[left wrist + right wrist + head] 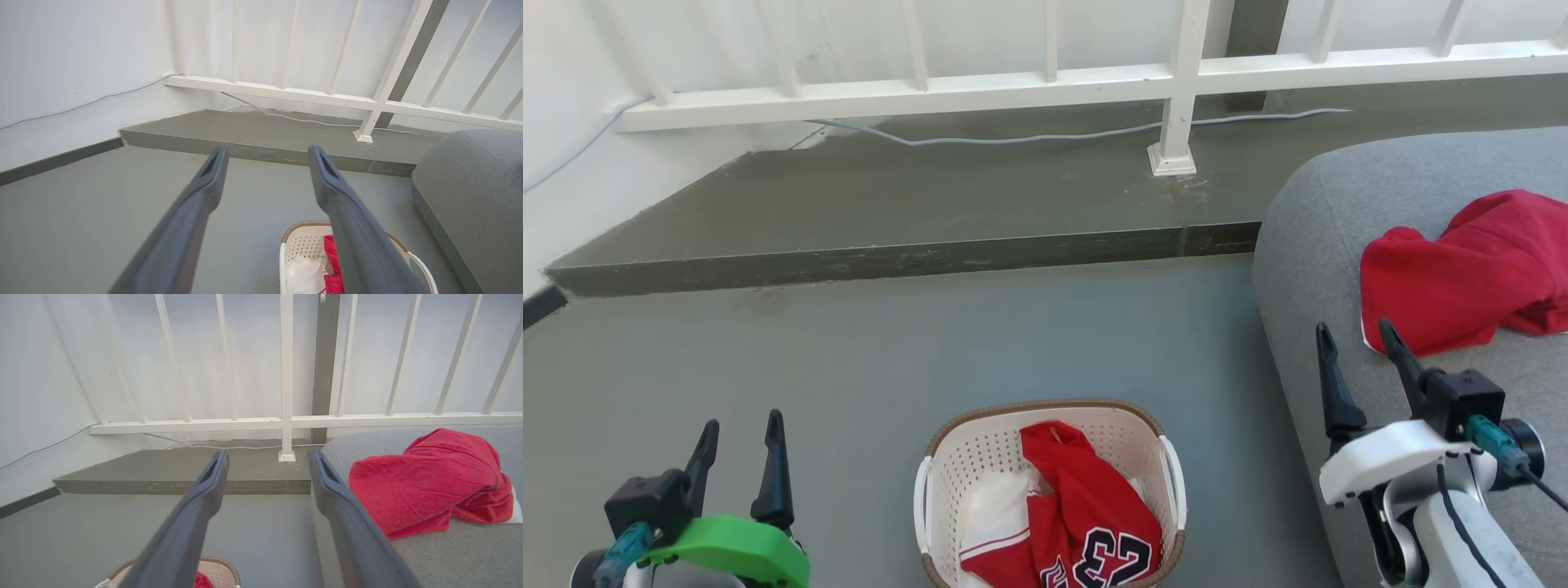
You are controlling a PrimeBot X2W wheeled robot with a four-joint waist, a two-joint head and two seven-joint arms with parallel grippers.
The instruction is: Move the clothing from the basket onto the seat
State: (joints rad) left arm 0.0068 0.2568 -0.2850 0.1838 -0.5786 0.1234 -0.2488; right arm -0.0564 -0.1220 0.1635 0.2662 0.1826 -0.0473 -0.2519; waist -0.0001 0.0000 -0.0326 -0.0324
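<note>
The cream basket [1168,465] with a brown rim stands on the floor at the bottom centre, and its rim [300,226] shows again low in the left wrist view. Inside lies the red jersey [1086,506] marked "23". A plain red garment [1470,269] lies crumpled on the grey seat [1339,212] at right, also seen as red cloth [429,477] on the seat [449,555]. My left gripper [739,433] stands open left of the basket, empty. My right gripper [1352,339] is open over the seat's front edge, just left of the plain garment, holding nothing.
A raised concrete step [890,212] runs across the back under a white railing [1176,82], with a thin cable [1029,137] lying along it. A white wall [564,122] closes the left side. Grey floor [890,343] lies between the step and the basket.
</note>
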